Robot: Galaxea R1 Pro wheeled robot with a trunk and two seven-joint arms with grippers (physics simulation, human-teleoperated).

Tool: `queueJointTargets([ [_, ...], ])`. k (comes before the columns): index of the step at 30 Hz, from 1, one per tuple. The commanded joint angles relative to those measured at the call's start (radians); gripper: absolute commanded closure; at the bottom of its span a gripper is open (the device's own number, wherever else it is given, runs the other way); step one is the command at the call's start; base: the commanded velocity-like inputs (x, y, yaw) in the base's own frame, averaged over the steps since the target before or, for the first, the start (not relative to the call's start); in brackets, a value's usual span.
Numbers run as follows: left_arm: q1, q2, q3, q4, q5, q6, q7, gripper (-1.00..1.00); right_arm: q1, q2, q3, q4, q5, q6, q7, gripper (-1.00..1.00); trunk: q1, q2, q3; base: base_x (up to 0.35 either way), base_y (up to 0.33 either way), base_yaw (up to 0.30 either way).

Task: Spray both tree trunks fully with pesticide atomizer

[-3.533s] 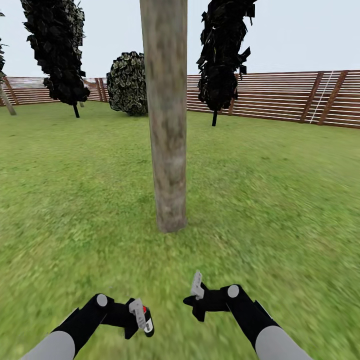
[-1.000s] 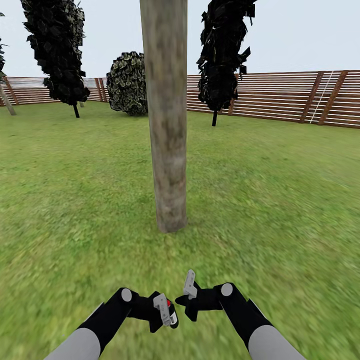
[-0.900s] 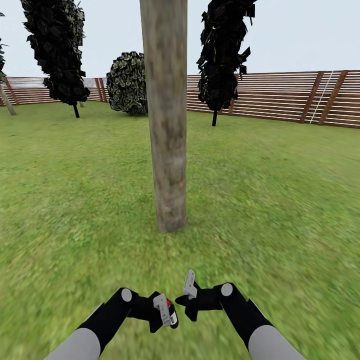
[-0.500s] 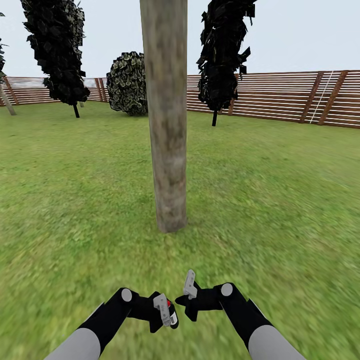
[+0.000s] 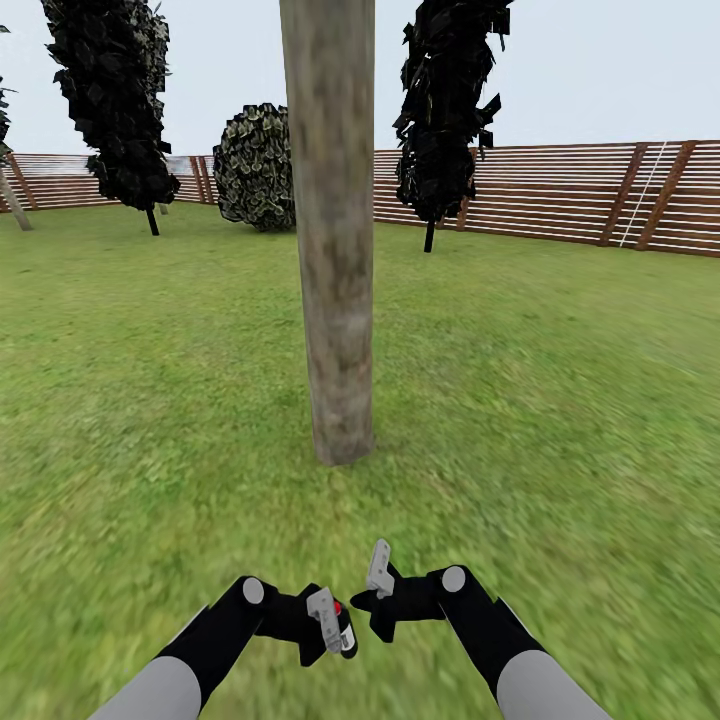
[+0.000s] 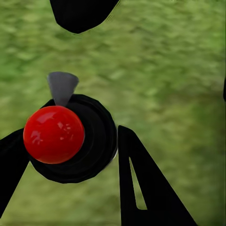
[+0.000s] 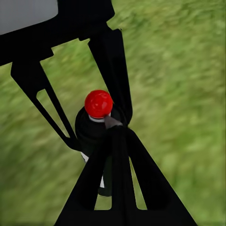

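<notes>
Now, left arm: your left gripper [image 5: 328, 628] is clamped on the atomizer [image 5: 343, 628], low in the head view, over the grass [image 5: 560, 400] and near the base of the trunk [image 5: 335, 250].
Atomizer: it sits upright between the two fingers [image 6: 141, 188]; the left wrist view looks down on its red top [image 6: 53, 134] with a small grey nozzle [image 6: 61, 87] sticking out to one side. Check where that nozzle faces before you press; I judge it should point at the trunk, not at the lawn.
Right arm: your right gripper [image 5: 378, 590] hangs just beside the bottle, almost touching the left one. Its right wrist view looks past its two dark fingers, tips together, at the red top [image 7: 98, 103]. Its jaws are closed.
Step in hand: I judge you are bringing the right gripper to the red top to press it. Come down on the ball squarely and gently, so the bottle does not twist or slide out of the left grip.
Trunk: it stands straight ahead, well apart from both grippers, grey-beige and bare; no whitish specks show on it. Raise both arms together and close in before spraying, I would say.
Risk: a sideways push on the top could tip the bottle.
Background: two black cypresses [image 5: 445, 110] and the slat fence [image 5: 560, 195] lie far behind; ignore them.
</notes>
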Motion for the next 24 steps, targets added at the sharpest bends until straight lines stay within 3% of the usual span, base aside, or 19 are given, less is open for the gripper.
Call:
queueJointTargets([
  [1,0.000,-0.001,0.001,0.000,-0.009,-0.008,-0.002,1.00,0.000,0.000,-0.001,-0.001,0.010,-0.009,0.001,1.00,0.000,0.000,-0.001,0.000,0.000,0.000],
  [18,0.000,-0.002,0.003,0.007,-0.006,-0.012,-0.002,1.00,0.000,0.000,-0.001,-0.001,0.010,-0.009,0.001,1.00,0.000,0.000,-0.001,0.000,0.000,0.000],
  [24,0.000,-0.013,0.004,0.008,-0.006,-0.015,-0.002,1.00,0.000,0.002,-0.001,-0.003,0.010,-0.009,0.001,1.00,0.000,0.000,-0.001,0.000,0.000,0.000],
])
